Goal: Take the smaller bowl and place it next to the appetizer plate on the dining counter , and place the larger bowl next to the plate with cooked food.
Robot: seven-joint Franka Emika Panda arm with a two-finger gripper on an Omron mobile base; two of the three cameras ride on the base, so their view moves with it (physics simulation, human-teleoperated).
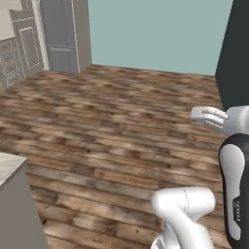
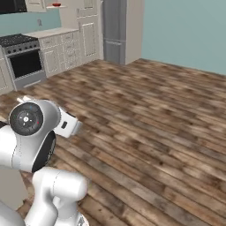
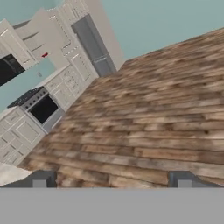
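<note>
Where planks [image 2: 154, 132] run, cabinets [image 2: 66, 48] border.

Arm [image 1: 233, 160] folded up high — jaws spread wide, empty, gripper [image 3: 111, 179] aimed outward.

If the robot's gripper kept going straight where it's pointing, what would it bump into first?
Probably the wooden floor. The open gripper holds nothing and looks out over bare planks, with the stove and cabinets far off to one side. Depth is hard to judge.
</note>
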